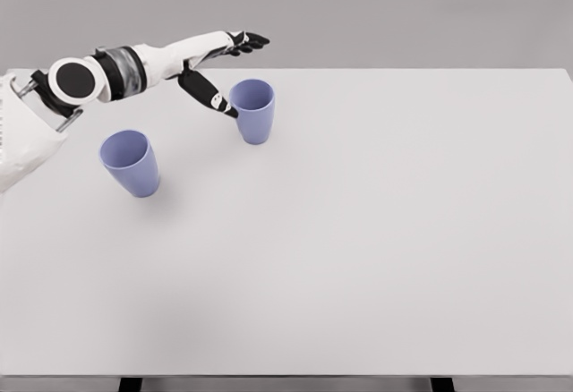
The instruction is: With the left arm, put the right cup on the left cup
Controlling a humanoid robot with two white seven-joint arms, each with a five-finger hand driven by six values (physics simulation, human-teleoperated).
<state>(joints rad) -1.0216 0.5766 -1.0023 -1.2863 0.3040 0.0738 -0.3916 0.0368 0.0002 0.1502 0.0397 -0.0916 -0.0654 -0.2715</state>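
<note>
The left hand (224, 61) reaches over the far edge of the white surface (376, 231), fingers stretched out and thumb angled down beside the right cup (253, 110); it holds nothing. That cup stands upright, well apart from the left cup (131, 162), also upright.
</note>
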